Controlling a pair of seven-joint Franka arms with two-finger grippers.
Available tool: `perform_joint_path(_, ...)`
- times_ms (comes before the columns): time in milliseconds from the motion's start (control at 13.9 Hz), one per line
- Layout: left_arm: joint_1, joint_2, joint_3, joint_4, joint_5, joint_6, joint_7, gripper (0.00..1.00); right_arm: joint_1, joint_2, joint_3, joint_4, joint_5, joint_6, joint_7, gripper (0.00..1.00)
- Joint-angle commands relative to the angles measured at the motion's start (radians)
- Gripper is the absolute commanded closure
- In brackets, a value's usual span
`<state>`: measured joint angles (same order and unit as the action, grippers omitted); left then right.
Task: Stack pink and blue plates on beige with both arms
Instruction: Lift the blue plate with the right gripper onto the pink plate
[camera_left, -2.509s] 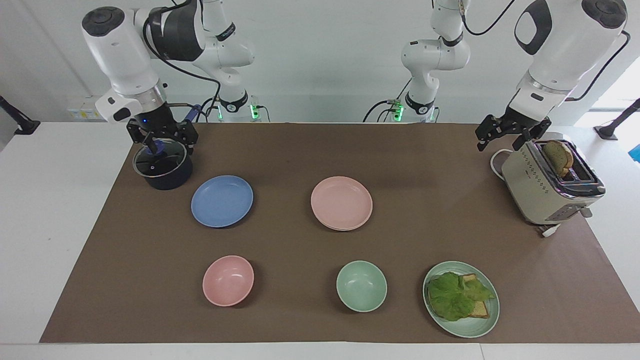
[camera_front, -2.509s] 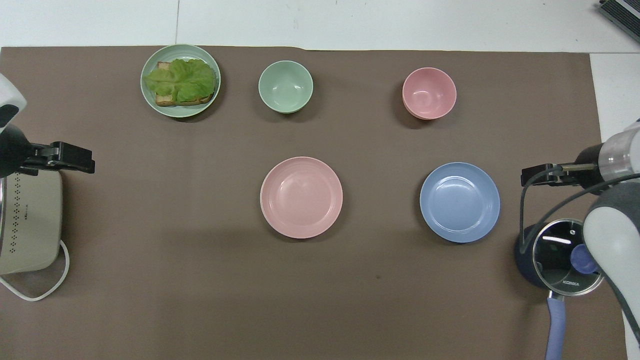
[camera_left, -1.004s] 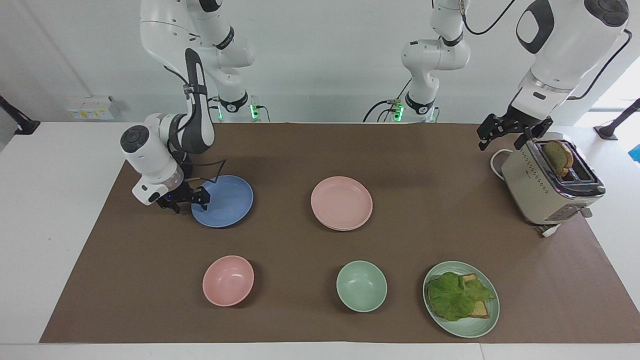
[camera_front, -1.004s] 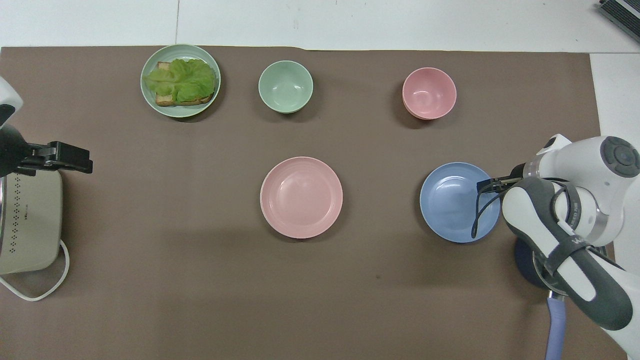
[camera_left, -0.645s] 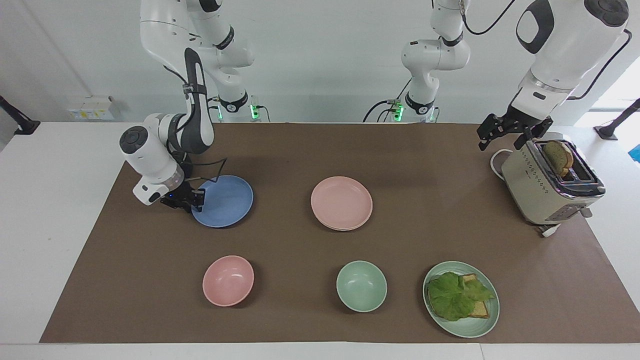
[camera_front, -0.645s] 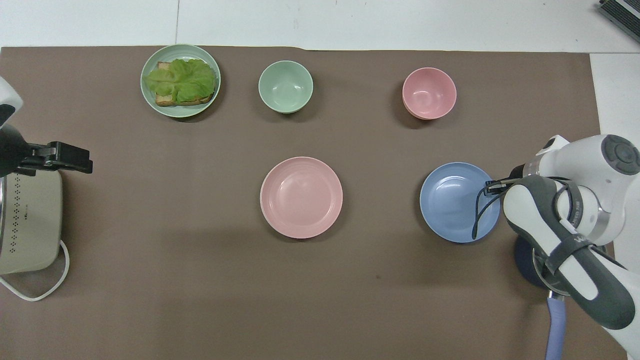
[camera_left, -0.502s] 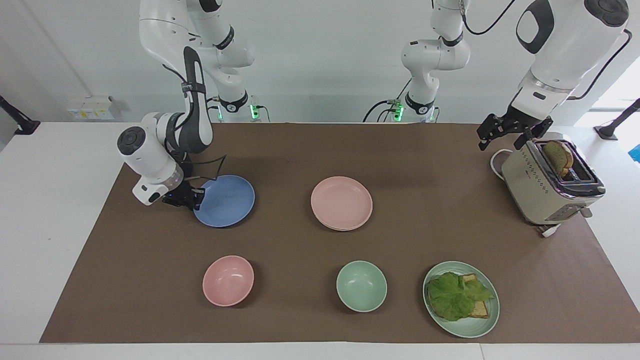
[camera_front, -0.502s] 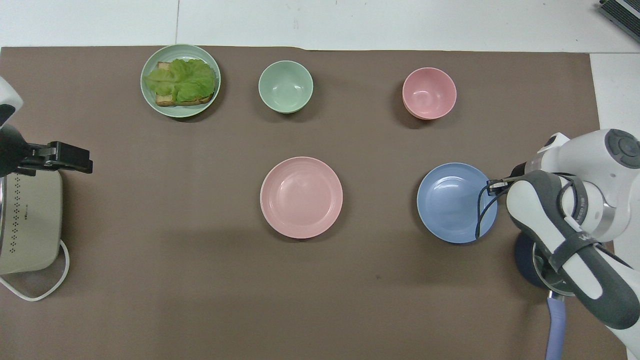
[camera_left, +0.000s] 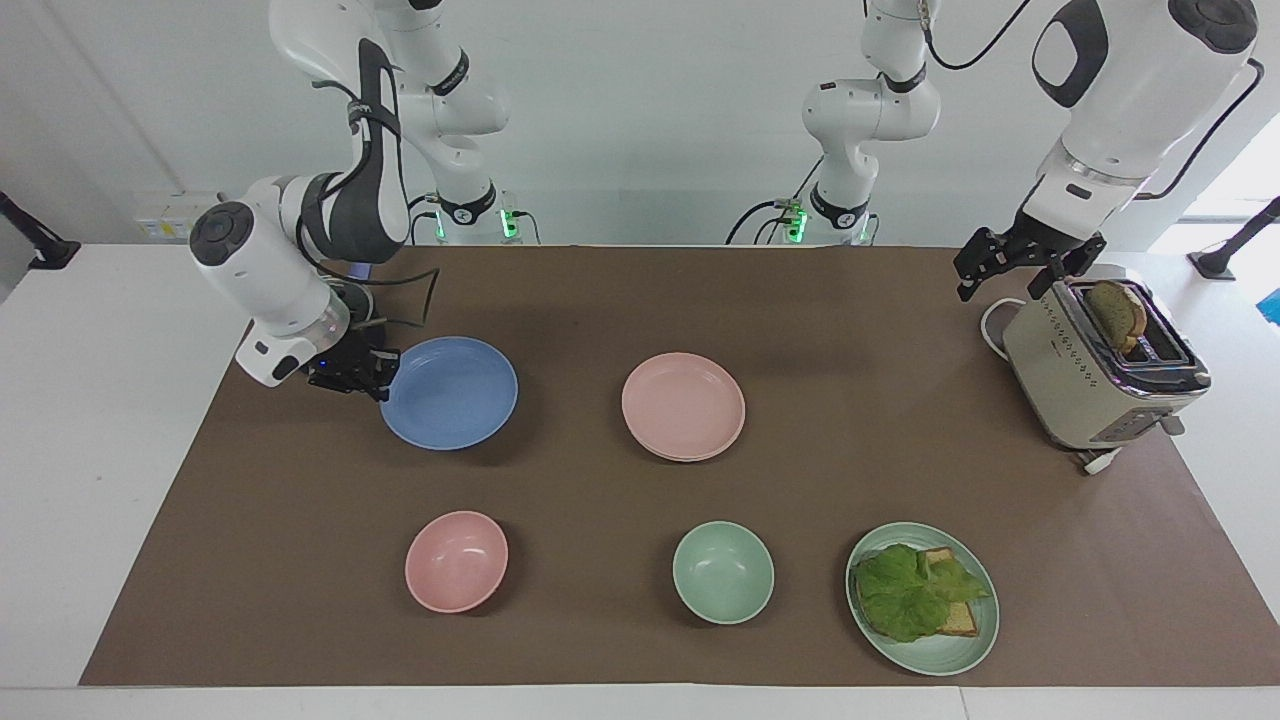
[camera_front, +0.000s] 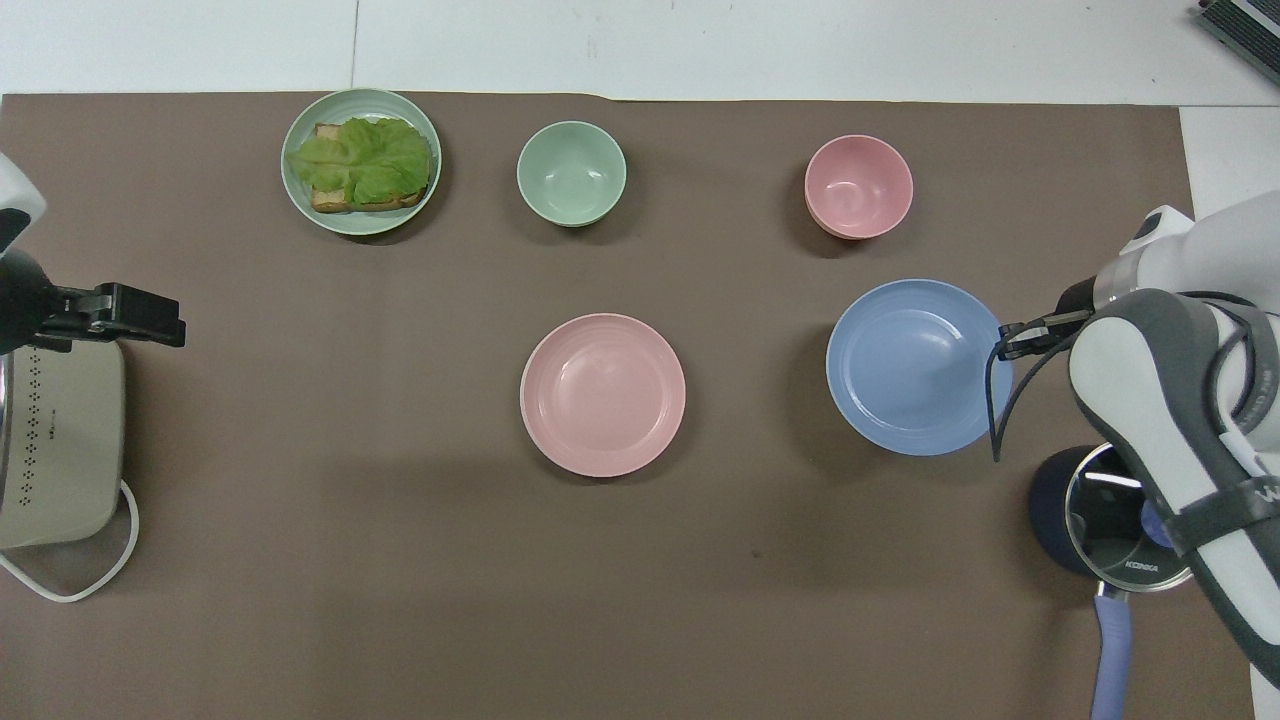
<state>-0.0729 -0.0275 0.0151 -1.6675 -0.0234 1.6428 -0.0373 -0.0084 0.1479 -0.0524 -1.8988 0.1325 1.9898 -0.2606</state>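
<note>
Blue plate (camera_left: 450, 392) raised, rim pinched in right tool (camera_left: 376, 378)

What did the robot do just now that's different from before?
The right claw came down from over the pot, shut on the blue plate's rim and lifted it off the mat. The left claw, pink plate and bowls stayed put.
</note>
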Motion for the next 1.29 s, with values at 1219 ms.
perform_joint_path(1219, 0.007, -0.009, -0.004, 0.002, 0.017, -0.014, 0.004, 0.0, 0.481, 0.11, 0.003, 0.07, -0.04, 0.121, 0.597, 1.0)
